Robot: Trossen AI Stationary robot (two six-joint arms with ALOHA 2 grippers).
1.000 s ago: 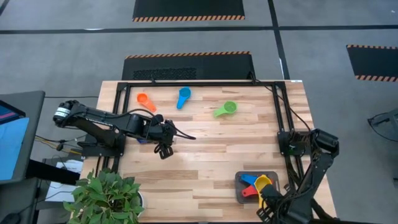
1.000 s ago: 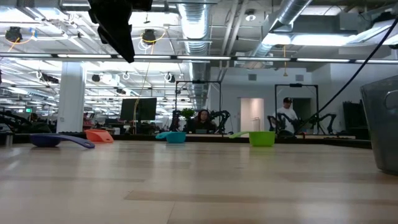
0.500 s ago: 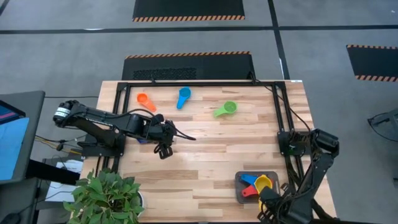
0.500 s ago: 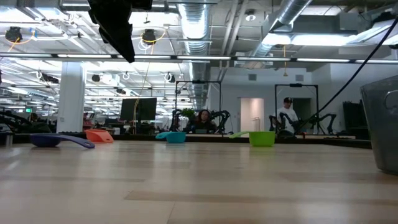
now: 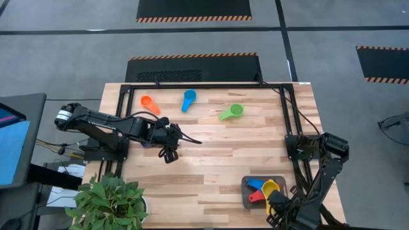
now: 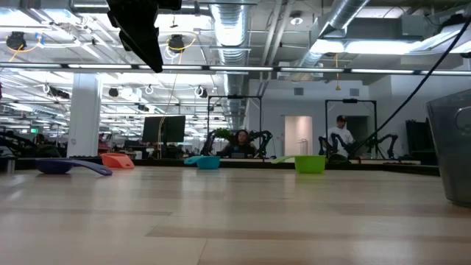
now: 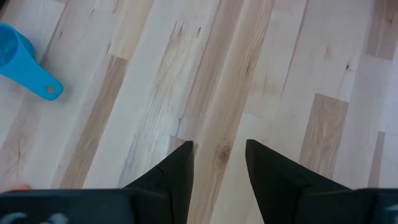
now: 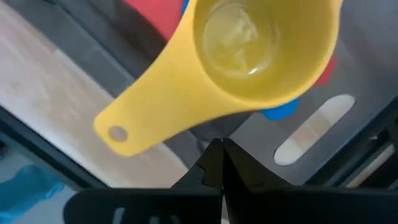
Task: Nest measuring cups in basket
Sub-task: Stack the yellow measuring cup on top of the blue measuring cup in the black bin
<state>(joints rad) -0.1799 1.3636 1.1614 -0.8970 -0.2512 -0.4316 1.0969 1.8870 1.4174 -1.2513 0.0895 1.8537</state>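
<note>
The left gripper [image 5: 169,155] is held above bare wood at the surface's left-middle, its jaws spread with nothing between them. The right gripper [image 5: 276,206], jaws pressed together, is found just beside the basket [image 5: 245,185], where yellow [image 5: 271,187], red [image 5: 257,196] and blue cups [image 5: 255,185] are gathered. Orange [image 5: 146,101], blue [image 5: 189,97] and green cups [image 5: 235,111] are left along the far edge.

The table [image 5: 211,160] is smooth, pale wood. The yellow cup [image 8: 249,56] is shiny plastic in a dull grey plastic basket [image 5: 245,185].
</note>
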